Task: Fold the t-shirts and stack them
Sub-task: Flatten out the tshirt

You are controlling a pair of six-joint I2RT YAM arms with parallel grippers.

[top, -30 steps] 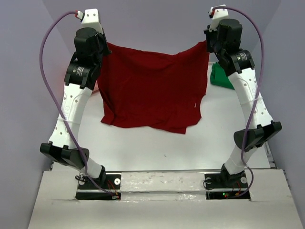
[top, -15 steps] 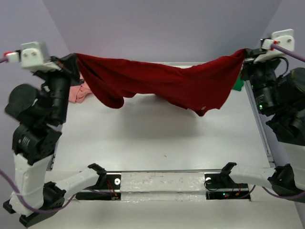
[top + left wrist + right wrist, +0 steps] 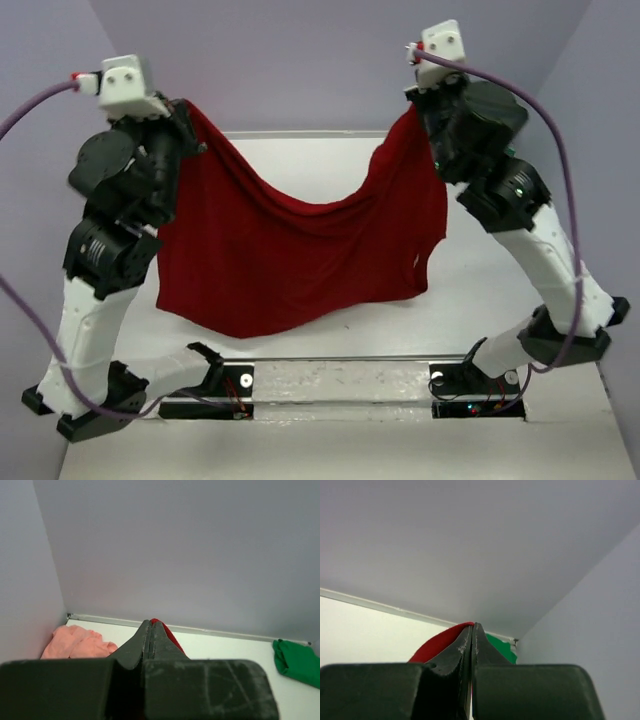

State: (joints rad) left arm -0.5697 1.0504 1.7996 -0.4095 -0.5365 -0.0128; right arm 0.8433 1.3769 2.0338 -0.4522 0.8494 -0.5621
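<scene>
White table (image 3: 480, 310) between lilac walls (image 3: 300, 60). Three shirts counted: one dark red t-shirt (image 3: 290, 260) hanging mid-frame, pinched at upper left by left gripper (image 3: 151, 625) and at upper right by right gripper (image 3: 472, 627), both clamped tight on it; in left wrist view, one salmon-pink t-shirt (image 3: 75, 642) lower left, one green t-shirt (image 3: 297, 662) lower right.
</scene>
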